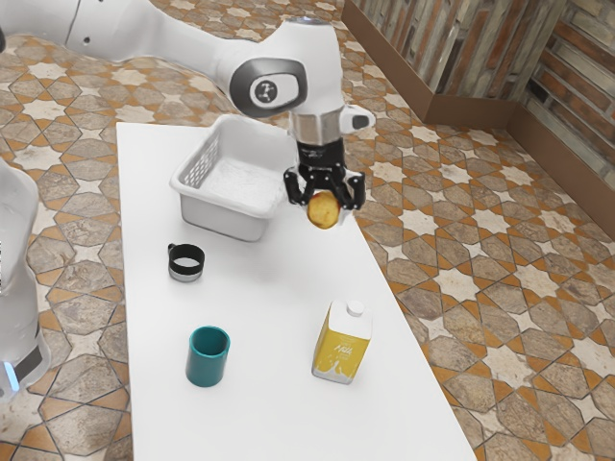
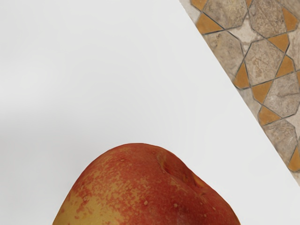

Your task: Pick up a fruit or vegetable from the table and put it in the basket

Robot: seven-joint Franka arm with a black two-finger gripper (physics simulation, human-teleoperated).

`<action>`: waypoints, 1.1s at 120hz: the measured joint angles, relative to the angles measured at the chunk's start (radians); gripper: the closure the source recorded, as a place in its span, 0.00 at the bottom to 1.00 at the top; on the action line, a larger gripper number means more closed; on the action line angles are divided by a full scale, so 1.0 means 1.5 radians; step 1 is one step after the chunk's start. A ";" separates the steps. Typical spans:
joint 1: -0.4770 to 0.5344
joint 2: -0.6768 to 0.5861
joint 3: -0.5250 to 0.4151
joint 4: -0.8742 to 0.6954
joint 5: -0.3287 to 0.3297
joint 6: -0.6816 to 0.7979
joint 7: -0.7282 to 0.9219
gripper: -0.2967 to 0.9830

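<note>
In the exterior view my gripper point(image 1: 325, 197) points down, shut on a round yellow-orange peach point(image 1: 324, 210), with one finger on each side of it. Gripper and peach are up in the air near the table's long edge on the exterior view's right. The wrist view has the peach point(image 2: 145, 187), red with yellow patches, large at its lower edge. The white basket point(image 1: 226, 213) stands on the table, just to the exterior view's left of the gripper; its inner floor looks bare, and its corner nearest the gripper is partly hidden.
On the white table point(image 1: 264, 327) stand a black and grey mug point(image 1: 186, 263), a teal cup point(image 1: 207, 357) and a yellow and white milk carton point(image 1: 342, 344), all toward the exterior view's bottom from the basket. A patterned tile floor surrounds the table.
</note>
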 joint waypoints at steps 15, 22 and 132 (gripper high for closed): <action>0.115 -0.016 0.005 0.011 0.018 -0.061 -0.001 0.58; 0.164 -0.019 0.006 0.012 0.022 -0.086 0.002 0.58; 0.034 0.003 0.008 0.233 0.013 -0.233 -0.164 0.25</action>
